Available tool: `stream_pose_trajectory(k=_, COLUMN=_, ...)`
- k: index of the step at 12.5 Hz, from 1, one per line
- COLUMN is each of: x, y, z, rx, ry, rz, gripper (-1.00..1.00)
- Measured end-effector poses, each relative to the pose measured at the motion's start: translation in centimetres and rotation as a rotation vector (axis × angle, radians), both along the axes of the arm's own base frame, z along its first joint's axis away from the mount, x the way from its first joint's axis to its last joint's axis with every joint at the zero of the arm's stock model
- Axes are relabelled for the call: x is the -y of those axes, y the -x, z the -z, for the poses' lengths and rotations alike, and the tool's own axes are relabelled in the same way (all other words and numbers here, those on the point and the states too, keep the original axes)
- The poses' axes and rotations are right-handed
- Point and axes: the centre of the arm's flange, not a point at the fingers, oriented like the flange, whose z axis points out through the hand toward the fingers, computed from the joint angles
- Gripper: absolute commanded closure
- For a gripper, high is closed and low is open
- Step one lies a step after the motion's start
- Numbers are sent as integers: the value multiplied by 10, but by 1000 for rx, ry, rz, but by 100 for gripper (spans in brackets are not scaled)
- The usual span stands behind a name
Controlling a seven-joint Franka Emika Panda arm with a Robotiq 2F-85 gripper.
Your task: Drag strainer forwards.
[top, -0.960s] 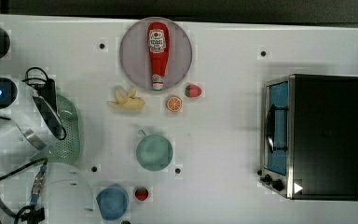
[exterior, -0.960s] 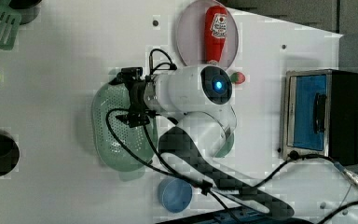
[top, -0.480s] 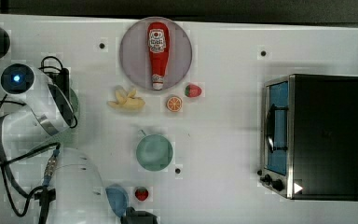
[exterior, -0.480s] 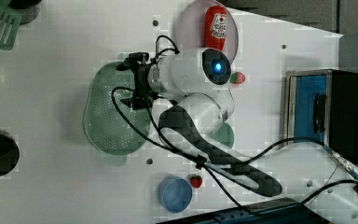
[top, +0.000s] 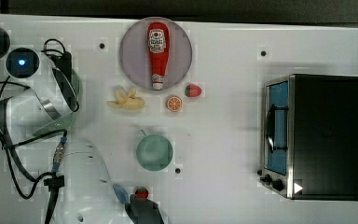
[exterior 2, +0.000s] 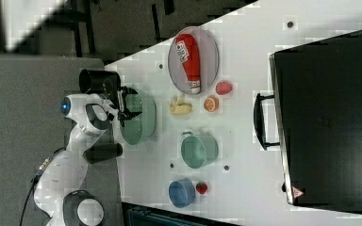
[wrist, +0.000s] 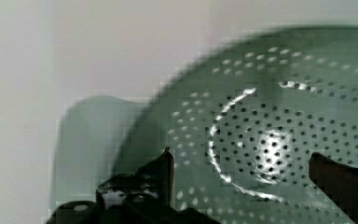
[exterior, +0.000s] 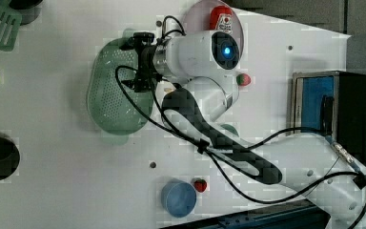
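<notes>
One strainer (exterior: 112, 102) (mint green, dotted with holes) is seen on the white table (top: 223, 140), below and to the left of the ketchup plate (exterior 2: 208, 56) in the right view; the gripper (exterior: 136, 64) is held over its rim, and in the wrist view the fingers (wrist: 161, 170) are spread apart above the bowl, gripping nothing; two cups are counted, one green cup (top: 154, 151) and one blue cup (exterior: 178, 198); one toaster oven (top: 312, 135) is present.

Place: a robot lab staged as a toy kitchen.
Evidence: a white desk (top: 223, 140) with bolt holes is seen, laid with a toaster oven (top: 314, 136), ketchup bottle (top: 158, 53), plastic fruit and cups.
Surroundings: grey flooring (exterior 2: 23, 94).
</notes>
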Motion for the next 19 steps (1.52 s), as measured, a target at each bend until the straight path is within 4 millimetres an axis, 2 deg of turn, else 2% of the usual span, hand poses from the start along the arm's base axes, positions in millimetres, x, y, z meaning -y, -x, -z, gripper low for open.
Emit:
stream_pose_trajectory(k=3, x=8, y=-11, z=-6, rx=19, ry=1, rz=17, gripper=-100)
stream_pose_trajectory(k=6, x=5, y=-24, z=-19, rx=49, ry=-21, rz=26, gripper=-100)
stream_pose_trajectory(k=9, x=12, y=-30, z=-20, rx=60, ry=-10, rz=37, gripper=-100)
stream_pose_trajectory(k=12, x=18, y=-47, z=-32, rx=102, ry=-16, rz=56, gripper=-100)
stream_pose_trajectory(k=14, x=20, y=-61, z=-54, rx=147, ry=-38, rz=67, gripper=-100)
stream_pose_trajectory(k=16, x=24, y=-75, z=-84, rx=201, ry=-60, rz=64, gripper=-100)
stream_pose_trajectory(k=19, x=48, y=-81, z=-132, rx=208, ry=8, rz=-97, gripper=-100)
